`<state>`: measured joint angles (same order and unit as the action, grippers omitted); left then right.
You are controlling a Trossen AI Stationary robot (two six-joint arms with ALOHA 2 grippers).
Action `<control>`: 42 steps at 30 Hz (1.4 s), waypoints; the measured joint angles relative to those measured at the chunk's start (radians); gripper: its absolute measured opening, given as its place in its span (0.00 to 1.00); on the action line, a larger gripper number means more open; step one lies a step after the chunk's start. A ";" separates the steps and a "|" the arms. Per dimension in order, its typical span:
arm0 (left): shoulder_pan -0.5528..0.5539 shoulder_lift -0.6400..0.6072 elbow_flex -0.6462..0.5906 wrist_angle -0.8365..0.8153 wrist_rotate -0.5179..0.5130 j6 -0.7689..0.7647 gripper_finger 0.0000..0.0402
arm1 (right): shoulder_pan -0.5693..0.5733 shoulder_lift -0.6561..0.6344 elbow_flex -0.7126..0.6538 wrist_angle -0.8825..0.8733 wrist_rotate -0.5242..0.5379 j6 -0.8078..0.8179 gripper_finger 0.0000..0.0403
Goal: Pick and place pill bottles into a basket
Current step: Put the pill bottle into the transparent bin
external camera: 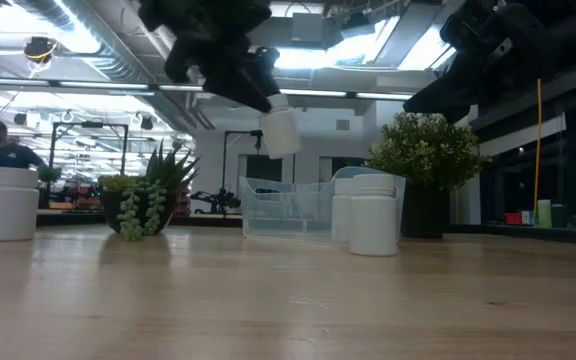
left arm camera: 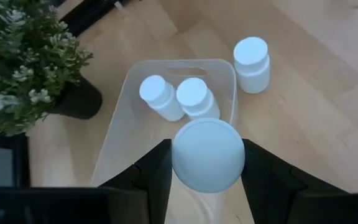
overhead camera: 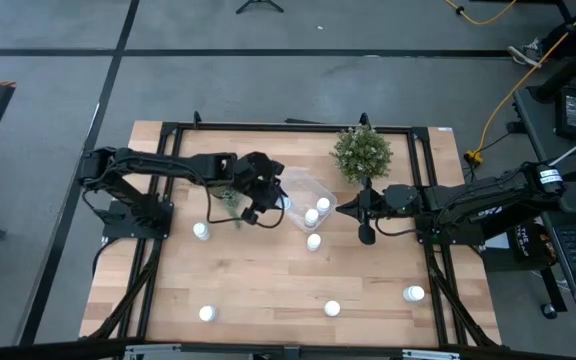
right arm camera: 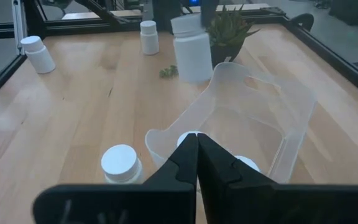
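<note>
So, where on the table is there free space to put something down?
Bare wood lies between the lone bottle on the left and the bottle beside the basket, above the front bottles. Around the basket it is crowded: left gripper, right gripper, bushy plant.

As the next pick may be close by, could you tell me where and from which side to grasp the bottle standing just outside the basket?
Grip the upright bottle across its round white body, below the cap, coming straight down from above. The basket wall flanks one side, so probably set the fingers parallel to that wall.
</note>
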<state>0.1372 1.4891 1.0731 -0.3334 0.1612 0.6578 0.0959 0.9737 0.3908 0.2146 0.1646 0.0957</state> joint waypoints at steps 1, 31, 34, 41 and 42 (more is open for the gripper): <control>0.008 0.011 0.017 -0.008 0.015 0.012 0.39 | 0.000 0.000 0.000 0.000 0.000 0.001 0.02; 0.104 0.395 0.309 -0.088 0.048 0.186 0.39 | 0.000 0.000 0.000 -0.026 0.000 -0.025 0.02; 0.106 0.396 0.308 -0.095 0.052 0.185 0.39 | 0.000 0.000 0.000 -0.027 0.000 -0.025 0.02; 0.114 0.395 0.309 -0.101 0.198 0.141 0.39 | 0.000 0.000 0.000 -0.033 0.000 -0.025 0.02; 0.114 0.395 0.309 -0.106 0.198 0.141 0.39 | 0.000 0.000 0.000 -0.034 0.000 -0.025 0.02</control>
<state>0.2512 1.8843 1.3819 -0.4389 0.3589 0.7986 0.0959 0.9737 0.3904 0.1801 0.1646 0.0706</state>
